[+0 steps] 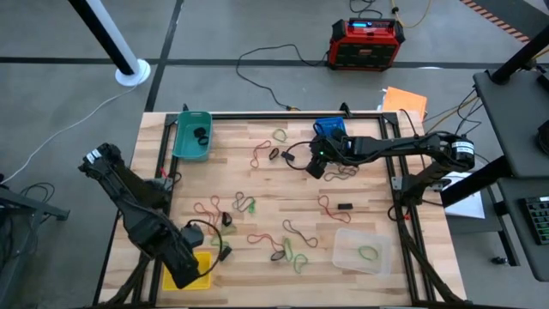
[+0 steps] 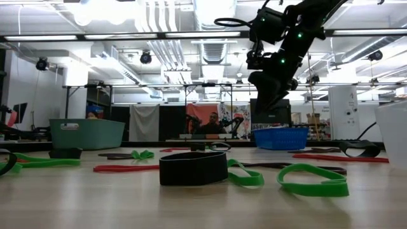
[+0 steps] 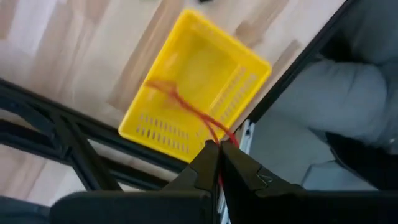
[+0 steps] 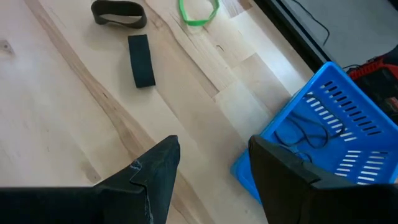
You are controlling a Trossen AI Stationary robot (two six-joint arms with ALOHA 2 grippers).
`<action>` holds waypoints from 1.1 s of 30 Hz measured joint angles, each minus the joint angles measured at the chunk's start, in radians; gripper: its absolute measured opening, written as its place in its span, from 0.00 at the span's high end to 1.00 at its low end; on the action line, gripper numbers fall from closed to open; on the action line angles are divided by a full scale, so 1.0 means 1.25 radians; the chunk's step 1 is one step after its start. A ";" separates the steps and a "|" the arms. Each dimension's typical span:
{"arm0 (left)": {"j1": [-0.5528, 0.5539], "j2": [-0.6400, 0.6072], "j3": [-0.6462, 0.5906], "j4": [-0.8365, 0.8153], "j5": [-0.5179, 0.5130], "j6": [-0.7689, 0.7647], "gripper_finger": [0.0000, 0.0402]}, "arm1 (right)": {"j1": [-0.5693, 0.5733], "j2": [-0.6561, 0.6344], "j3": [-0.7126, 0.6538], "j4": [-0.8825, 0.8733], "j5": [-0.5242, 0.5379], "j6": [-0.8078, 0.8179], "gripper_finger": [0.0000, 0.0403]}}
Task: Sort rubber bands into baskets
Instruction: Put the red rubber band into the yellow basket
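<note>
My left gripper [image 3: 219, 155] is shut on a red rubber band [image 3: 186, 109] above the yellow basket [image 3: 205, 68], which stands at the table's near left corner [image 1: 204, 264]. My right gripper [image 4: 214, 168] stands open above the bare wood just beside the blue basket [image 4: 336, 124], with nothing between its fingers; a dark band [image 4: 303, 134] lies in that basket. Other rubber bands in red, green and black lie scattered over the middle of the table [image 1: 257, 210]. The teal basket [image 1: 192, 134] holds black bands, and the clear basket [image 1: 360, 251] holds a green one. My left gripper pinches one end of the red band's loop [image 3: 224, 137] between its two fingertips. The fingers come from above, pointing steeply down. The band hangs slack below them over the yellow basket; whether its lower end [image 3: 154, 85] touches the basket, I cannot tell.
A black frame rail [image 1: 171, 184] runs round the tabletop, close to the yellow basket. Black bands [image 4: 142, 59] and a green band [image 4: 199, 11] lie beyond my right gripper. A red-and-black box [image 1: 366, 43] and an orange sheet [image 1: 405, 99] lie off the table's far side.
</note>
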 joint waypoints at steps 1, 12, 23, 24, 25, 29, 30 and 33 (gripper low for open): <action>0.000 0.000 -0.014 0.011 0.014 0.000 1.00 | 0.000 0.000 0.000 0.000 0.000 0.000 0.54; 0.003 -0.001 -0.185 0.224 0.162 0.002 1.00 | 0.000 0.000 0.000 0.000 -0.019 0.002 0.54; 0.026 -0.001 -0.331 0.417 0.147 0.024 1.00 | 0.000 0.000 0.000 0.000 -0.020 0.004 0.54; 0.028 -0.001 -0.343 0.419 0.147 0.029 1.00 | 0.000 0.000 0.000 0.000 -0.020 0.004 0.54; 0.031 -0.001 -0.356 0.426 0.147 0.033 1.00 | 0.000 0.000 0.000 0.000 -0.020 0.004 0.54; 0.039 -0.001 -0.397 0.432 0.148 0.043 1.00 | 0.000 0.000 0.000 0.000 -0.020 0.004 0.54; 0.042 -0.001 -0.406 0.442 0.147 0.044 1.00 | 0.000 0.000 0.000 0.000 -0.020 0.005 0.54; 0.049 -0.001 -0.428 0.451 0.147 0.026 1.00 | 0.000 0.000 0.000 0.000 -0.020 0.006 0.54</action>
